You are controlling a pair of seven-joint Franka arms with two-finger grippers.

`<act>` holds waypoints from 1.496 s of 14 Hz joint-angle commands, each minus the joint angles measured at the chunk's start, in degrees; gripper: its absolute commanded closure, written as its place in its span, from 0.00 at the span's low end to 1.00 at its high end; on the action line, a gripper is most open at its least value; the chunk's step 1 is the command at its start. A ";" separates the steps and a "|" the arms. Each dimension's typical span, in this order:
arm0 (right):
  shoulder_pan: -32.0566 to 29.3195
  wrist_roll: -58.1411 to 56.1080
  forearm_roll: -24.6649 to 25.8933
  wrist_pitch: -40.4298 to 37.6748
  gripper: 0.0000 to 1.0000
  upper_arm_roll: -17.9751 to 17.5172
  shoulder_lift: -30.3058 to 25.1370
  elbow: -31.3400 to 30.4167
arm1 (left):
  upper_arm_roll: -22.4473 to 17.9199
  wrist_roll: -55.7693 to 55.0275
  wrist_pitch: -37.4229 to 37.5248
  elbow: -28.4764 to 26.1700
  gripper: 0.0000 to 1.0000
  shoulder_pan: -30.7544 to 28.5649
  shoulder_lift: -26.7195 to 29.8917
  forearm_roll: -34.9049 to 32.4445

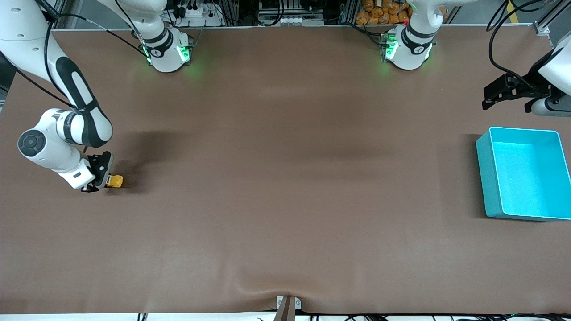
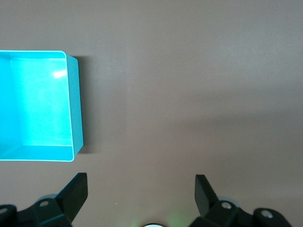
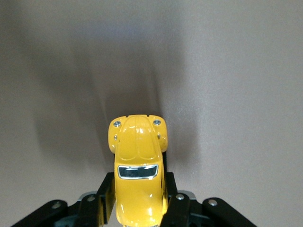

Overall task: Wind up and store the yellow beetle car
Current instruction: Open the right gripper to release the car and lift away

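The yellow beetle car point(image 1: 115, 181) sits low at the table near the right arm's end, its body between the fingers of my right gripper point(image 1: 99, 182). In the right wrist view the car point(image 3: 138, 165) points away from the wrist and the gripper point(image 3: 140, 201) is opening at its sides. My left gripper point(image 1: 506, 93) is open and empty, up in the air by the left arm's end of the table, beside the turquoise bin point(image 1: 486, 160). The left wrist view shows the open gripper point(image 2: 141, 191) and the empty bin point(image 2: 75, 106).
The brown table cover point(image 1: 285, 178) stretches bare between the car and the bin. The arm bases point(image 1: 169, 53) stand along the table's edge farthest from the front camera. A small mount point(image 1: 287, 305) sits at the nearest table edge.
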State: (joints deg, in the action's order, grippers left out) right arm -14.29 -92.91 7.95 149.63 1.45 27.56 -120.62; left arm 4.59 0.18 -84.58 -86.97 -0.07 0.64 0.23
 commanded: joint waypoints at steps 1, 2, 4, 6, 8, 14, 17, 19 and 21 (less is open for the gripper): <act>-3.27 -1.31 0.49 -0.47 0.00 -0.92 1.63 2.57 | 0.24 -0.35 0.30 0.49 0.00 -0.37 -0.11 0.12; -3.72 -1.48 0.23 -1.35 0.00 -1.18 0.66 2.93 | 0.24 -0.35 0.30 0.49 0.00 -0.37 -0.11 0.12; -3.90 -1.40 0.14 -3.63 0.00 -1.54 -2.06 3.98 | 0.24 -0.35 0.30 0.49 0.00 -0.45 -0.11 0.21; -3.90 -1.57 -4.31 -10.37 0.00 -2.76 -2.77 6.78 | 0.24 -0.35 0.30 0.49 0.00 -0.46 -0.11 0.21; -3.20 -2.97 -9.25 -18.55 0.00 -3.21 -2.77 11.79 | 0.24 -0.35 0.30 0.49 0.00 -0.37 -0.11 0.21; 1.81 4.03 -13.58 -37.90 0.00 -5.14 -2.77 27.45 | 0.24 -0.35 0.30 0.49 0.00 -0.37 -0.11 0.21; 1.99 9.22 -13.31 -43.88 0.00 -4.97 -3.12 34.02 | 0.24 -0.35 0.30 0.49 0.00 -0.45 -0.11 0.21; 2.25 12.47 -13.14 -48.71 0.00 -4.97 -3.12 39.04 | 0.24 -0.35 0.30 0.49 0.00 -0.46 -0.11 0.12; 2.25 18.96 -13.13 -51.71 0.00 -5.23 -3.56 41.43 | 0.24 -0.35 0.30 0.49 0.00 -0.46 -0.11 0.21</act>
State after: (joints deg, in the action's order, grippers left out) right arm -11.99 -79.09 -4.58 101.15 -3.59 24.09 -82.15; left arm 4.57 0.18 -84.58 -87.01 -0.13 0.60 0.23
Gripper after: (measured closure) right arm 0.000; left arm 0.000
